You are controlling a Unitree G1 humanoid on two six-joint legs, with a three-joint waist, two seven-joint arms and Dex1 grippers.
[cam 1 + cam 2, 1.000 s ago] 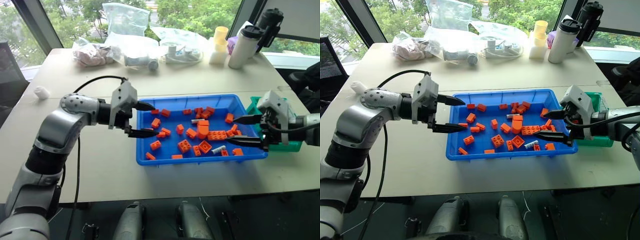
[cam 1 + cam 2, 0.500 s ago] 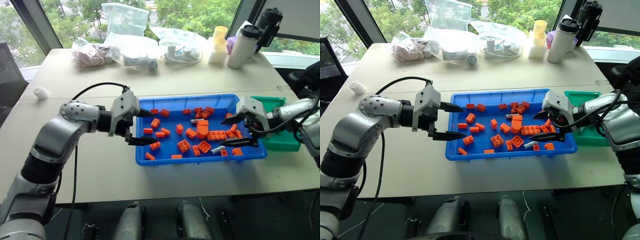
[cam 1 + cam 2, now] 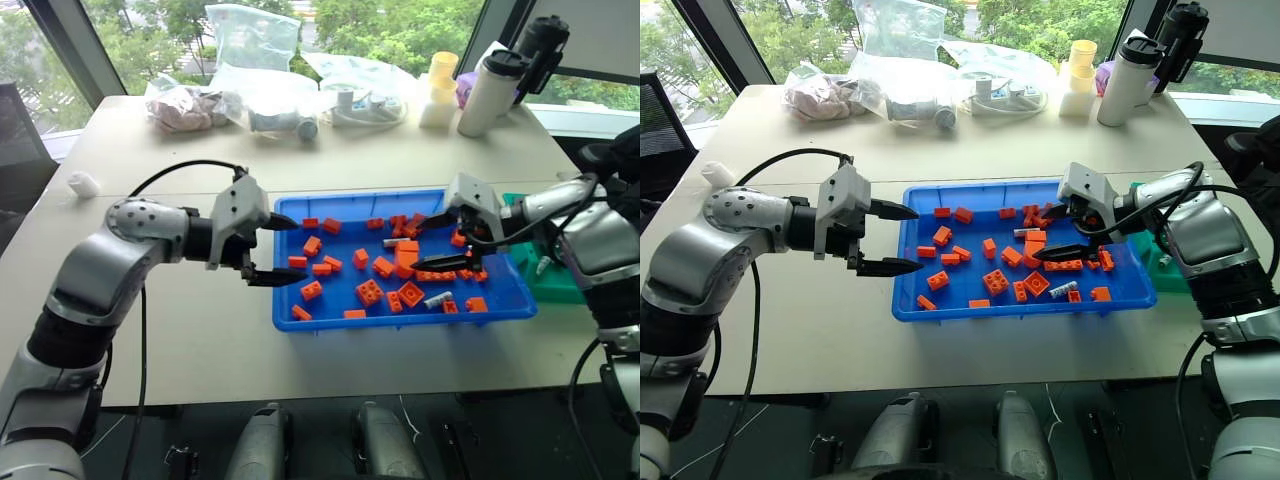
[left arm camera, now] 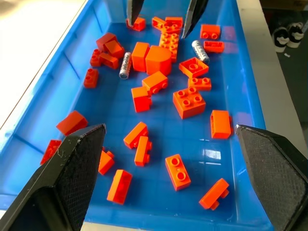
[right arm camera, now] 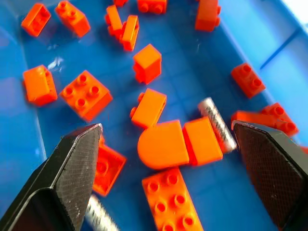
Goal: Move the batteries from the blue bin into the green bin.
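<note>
A: Batteries (image 4: 125, 65), where are they rn?

B: Two I can make out, both lying flat in the blue bin (image 3: 500, 311) among the orange bricks (image 3: 369, 291). One's toward the far side, touching the tall orange block (image 3: 405, 256). Other (image 3: 437, 298) sits near the front rim, right half. Green bin (image 3: 560, 285) is just beside the blue bin's right end; there's a pale cylinder (image 3: 540, 264) in it, maybe a battery, can't confirm.

A: What changed in the last sec?

B: Right gripper (image 3: 446, 241) swung in. It was out at the blue bin's right end, by the green bin; now it's over the bin's right-centre, angled down and leftward at the bricks. Left gripper (image 3: 272, 250) barely shifted, hangs at the bin's left rim.

A: Claws?

B: Both spread wide, nothing in either. Right wrist view has the far battery (image 5: 217, 124) lying between the right fingertips (image 5: 73, 170), still flat on the bin floor, not touched.

A: So task-wise?

B: Looks like the R arm's lining up a pick on that far battery. No grasp yet. IMO it needs to drop lower and straddle the battery w/o catching the block pressed against it. Bricks are crowded there, so nudging is a risk.
</note>
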